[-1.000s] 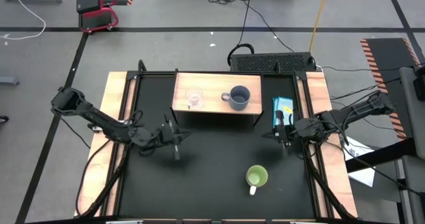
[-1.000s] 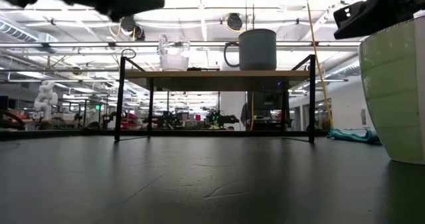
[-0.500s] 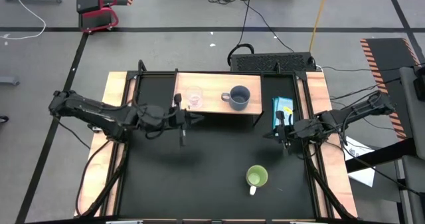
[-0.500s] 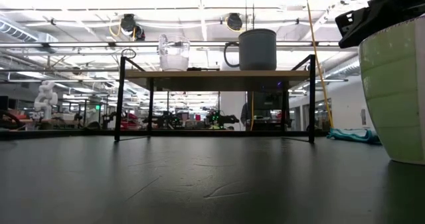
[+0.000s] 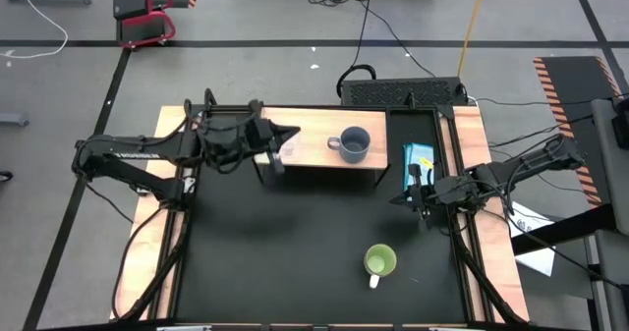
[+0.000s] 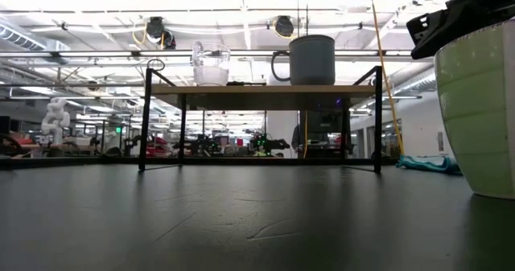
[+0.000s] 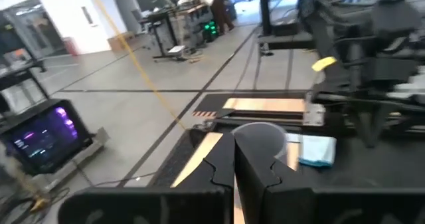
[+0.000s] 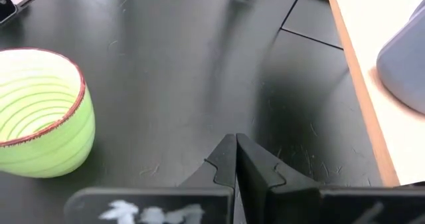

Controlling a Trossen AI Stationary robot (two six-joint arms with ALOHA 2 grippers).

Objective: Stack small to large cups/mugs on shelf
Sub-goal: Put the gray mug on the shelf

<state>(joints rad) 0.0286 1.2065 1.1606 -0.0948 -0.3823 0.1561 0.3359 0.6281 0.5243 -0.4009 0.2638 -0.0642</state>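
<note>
On the far half of the black table (image 5: 295,252) stands the shelf (image 5: 314,149), a pale wooden board on a thin black frame. A grey-blue mug (image 5: 353,143) with a handle sits toward its right end. From the low view, the small clear glass cup (image 6: 211,63) stands to the left of that mug, well apart from it. From above, the glass cup is hidden under the left tool (image 5: 287,133), which hovers over the shelf's left end; its fingers (image 7: 222,164) are pressed together and hold nothing. On the table's near right stands the lime-green mug (image 5: 380,261), ribbed inside, with a dark red rim and a white handle pointing toward the near edge; the low view cuts it off at the right border. Just beyond the shelf's right end, the right tool (image 5: 421,205) waits above the table, its fingers (image 8: 229,161) closed and empty. A blue cloth (image 5: 420,162) lies just behind it.
</note>
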